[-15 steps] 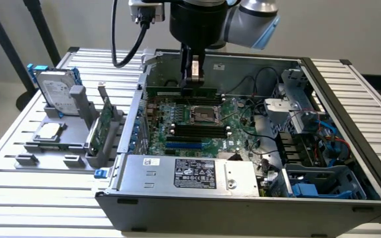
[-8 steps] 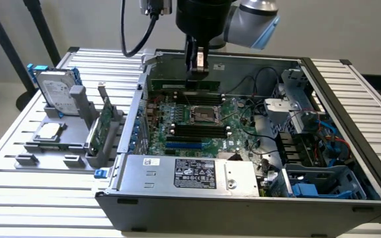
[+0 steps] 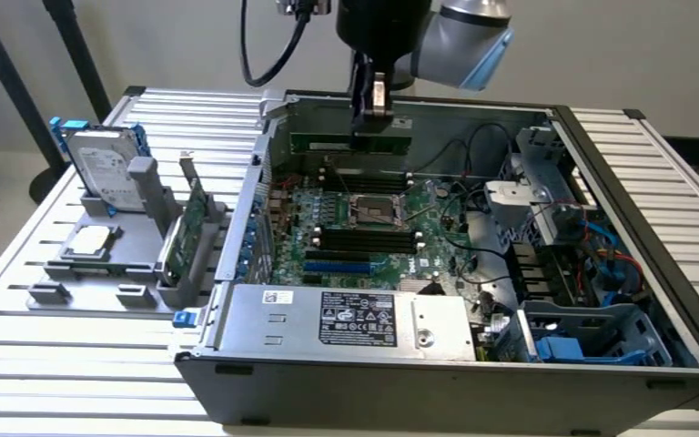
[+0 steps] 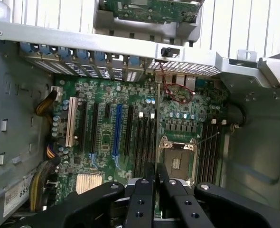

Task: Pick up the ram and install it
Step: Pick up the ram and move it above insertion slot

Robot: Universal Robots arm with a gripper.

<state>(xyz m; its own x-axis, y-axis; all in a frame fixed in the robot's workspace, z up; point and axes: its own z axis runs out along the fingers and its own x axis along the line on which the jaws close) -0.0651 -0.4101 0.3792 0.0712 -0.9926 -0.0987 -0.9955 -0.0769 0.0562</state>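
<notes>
My gripper (image 3: 369, 116) hangs over the far part of the open computer case (image 3: 447, 382) and is shut on the ram (image 3: 347, 144). The ram is a long, thin green stick held level well above the motherboard (image 3: 362, 228). In the wrist view the black fingers (image 4: 142, 190) pinch the ram (image 4: 155, 172), which shows edge-on as a thin strip. It sits over the processor socket (image 4: 178, 160), between the black memory slots (image 4: 142, 140) on one side and a second bank of slots (image 4: 210, 147) on the other.
A grey fixture on the exterior view's left holds a hard drive (image 3: 105, 164), a green expansion card (image 3: 183, 238) and a silver processor chip (image 3: 88, 241). Inside the case are the power supply (image 3: 349, 319), a blue drive cage (image 3: 586, 337) and loose cables (image 3: 483, 196).
</notes>
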